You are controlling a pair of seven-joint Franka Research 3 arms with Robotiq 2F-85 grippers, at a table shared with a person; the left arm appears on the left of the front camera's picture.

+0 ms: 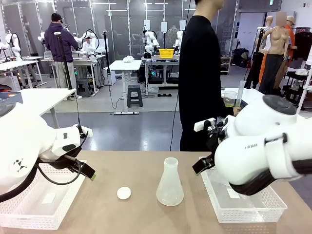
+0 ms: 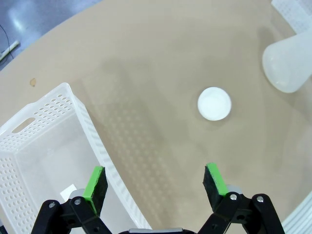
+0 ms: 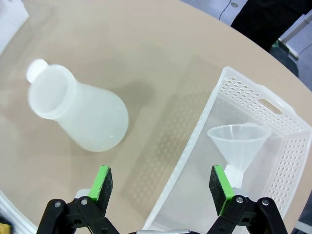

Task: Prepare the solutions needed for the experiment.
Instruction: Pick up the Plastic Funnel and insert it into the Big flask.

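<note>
Here, the front view shows the solution (image 1: 229,103): a thin yellow-green layer in a beaker (image 1: 230,95) beside the person (image 1: 200,73), beyond the table (image 1: 146,165). I cannot tell if a hand holds it. On the table the flask (image 1: 170,183) stands upright, with the disc (image 1: 124,193) near it.

The right wrist view adds a funnel (image 3: 239,141) inside the right basket (image 3: 273,112). The right gripper (image 3: 163,183) hangs with fingers wide apart and empty, between the flask and this basket. In the left wrist view the left gripper (image 2: 156,183) is also spread wide and empty, above the rim of the left basket (image 2: 44,126).

The print on the right arm (image 1: 253,146) is too small to read.
</note>
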